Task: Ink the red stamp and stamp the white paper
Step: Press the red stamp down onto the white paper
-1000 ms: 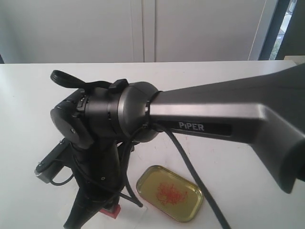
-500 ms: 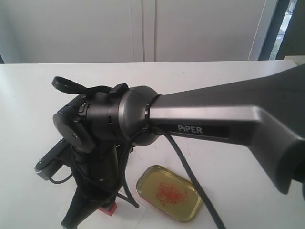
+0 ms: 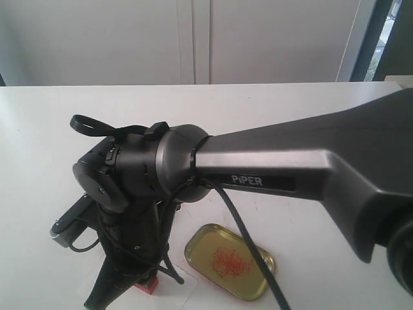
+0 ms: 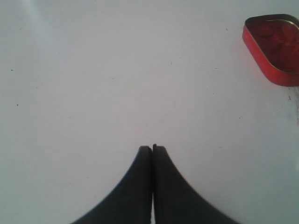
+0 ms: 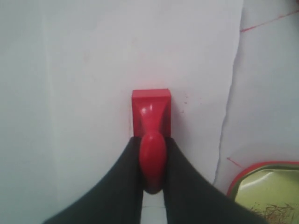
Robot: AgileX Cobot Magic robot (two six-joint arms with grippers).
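The red stamp point(image 5: 150, 116) is gripped by its rounded handle in my right gripper point(image 5: 152, 142), which is shut on it. Its square base faces down over the white paper point(image 5: 117, 56); whether it touches the sheet I cannot tell. In the exterior view the stamp point(image 3: 150, 285) peeks out below the right arm's wrist, near the bottom edge. My left gripper point(image 4: 152, 148) is shut and empty above bare white tabletop. The red tin of ink paste point(image 4: 275, 46) lies well off to one side of it.
The brass-coloured lid point(image 3: 229, 261) smeared with red lies just right of the stamp, beside the paper's edge, and its rim point(image 5: 268, 193) shows in the right wrist view. The right arm point(image 3: 277, 168) spans much of the exterior view and hides the table beneath it.
The right arm's wrist has sunk slightly and drifted a little left. The stamp stays in its grip near the same spot.
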